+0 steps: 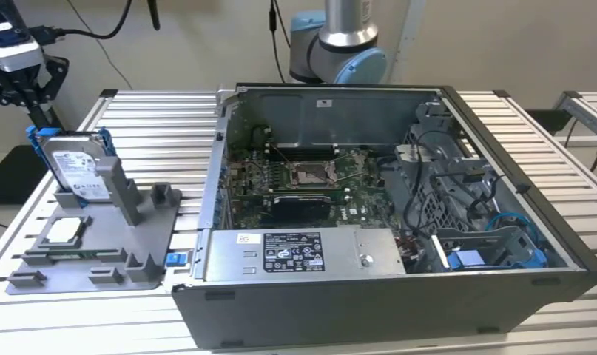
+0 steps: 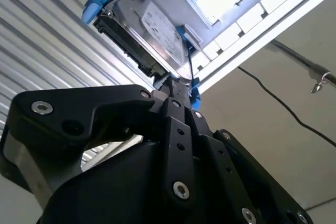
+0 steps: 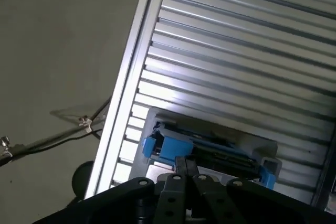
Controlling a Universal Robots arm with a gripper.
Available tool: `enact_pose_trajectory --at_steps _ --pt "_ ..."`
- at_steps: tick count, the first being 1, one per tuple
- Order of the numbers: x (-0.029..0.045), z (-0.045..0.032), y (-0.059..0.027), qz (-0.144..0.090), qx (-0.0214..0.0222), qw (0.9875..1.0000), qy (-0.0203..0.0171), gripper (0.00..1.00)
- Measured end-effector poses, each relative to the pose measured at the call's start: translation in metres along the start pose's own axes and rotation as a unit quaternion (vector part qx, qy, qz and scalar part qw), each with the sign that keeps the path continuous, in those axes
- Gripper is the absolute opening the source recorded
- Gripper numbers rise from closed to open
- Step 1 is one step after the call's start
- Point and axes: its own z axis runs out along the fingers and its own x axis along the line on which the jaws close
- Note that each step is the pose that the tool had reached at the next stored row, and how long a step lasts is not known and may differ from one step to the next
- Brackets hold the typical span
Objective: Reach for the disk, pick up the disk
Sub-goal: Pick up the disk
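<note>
The disk (image 1: 73,168) stands upright on edge in a slot of the grey holder (image 1: 115,248) at the exterior view's left. It is silver-grey with a white label and a blue frame. My gripper (image 1: 40,118) hangs right above the disk's top edge, fingers drawn together with nothing between them. In the second wrist view the fingertips (image 2: 176,85) end at the blue-framed edge of the disk (image 2: 152,30). The first wrist view puts the gripper (image 3: 184,162) over the disk's (image 3: 210,153) blue end. Whether they touch is unclear.
A small square silver chip (image 1: 63,231) lies flat on the holder in front of the disk. An open computer case (image 1: 377,222) occupies the middle and right of the slatted aluminium table (image 1: 160,126). The arm's base (image 1: 338,44) stands behind the case. Cables trail on the floor (image 3: 52,140).
</note>
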Motion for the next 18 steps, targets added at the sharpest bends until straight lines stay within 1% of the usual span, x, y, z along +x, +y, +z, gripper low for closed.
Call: enact_pose_trajectory --at_steps 2,4,6,9,12,14,15,18 --pt "0.0 0.0 0.0 -0.019 0.0001 0.9998 0.0008 0.0" --pt "0.0 0.0 0.0 -0.037 0.0001 0.9993 0.0015 0.0" --pt "0.0 0.0 0.0 -0.054 0.0002 0.9985 0.0022 0.0" --pt "0.0 0.0 0.0 -0.082 0.0003 0.9966 0.0034 0.0" --pt "0.0 0.0 0.0 -0.109 0.0004 0.9941 0.0045 0.0" --pt "0.0 0.0 -0.0001 -0.126 0.0005 0.992 0.0052 0.0" --pt "0.0 0.0 0.0 -0.135 0.0005 0.9908 0.0056 0.0" --pt "0.0 0.0 0.0 -0.162 0.0006 0.9867 0.0067 0.0"
